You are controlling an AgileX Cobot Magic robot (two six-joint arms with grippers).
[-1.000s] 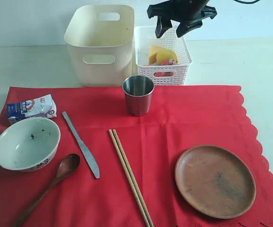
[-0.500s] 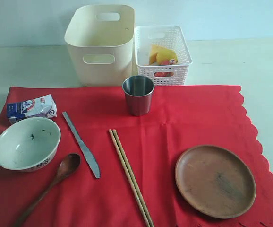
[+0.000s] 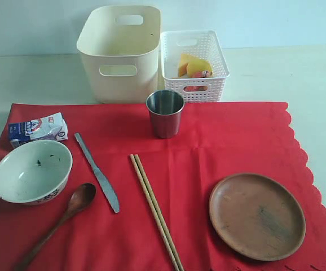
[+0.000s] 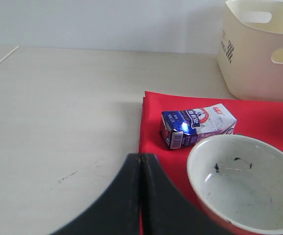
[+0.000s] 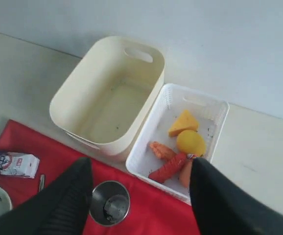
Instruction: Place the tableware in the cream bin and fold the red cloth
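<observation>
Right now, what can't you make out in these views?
- Exterior view: the wooden spoon handle end and the chopsticks near tips are cut off by the bottom edge; neither gripper is in frame.
- Left wrist view: the bowl is clipped by the frame edge.
- Right wrist view: the knife is mostly hidden behind a gripper finger.

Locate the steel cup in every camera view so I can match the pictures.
Exterior view: the steel cup stands upright on the red cloth near its far edge, in front of where the cream bin and white lattice basket meet.
Left wrist view: not in it.
Right wrist view: steel cup seen from above, on the cloth beside bin and basket.
Shared landmark: the cream bin, visible in all three.
</observation>
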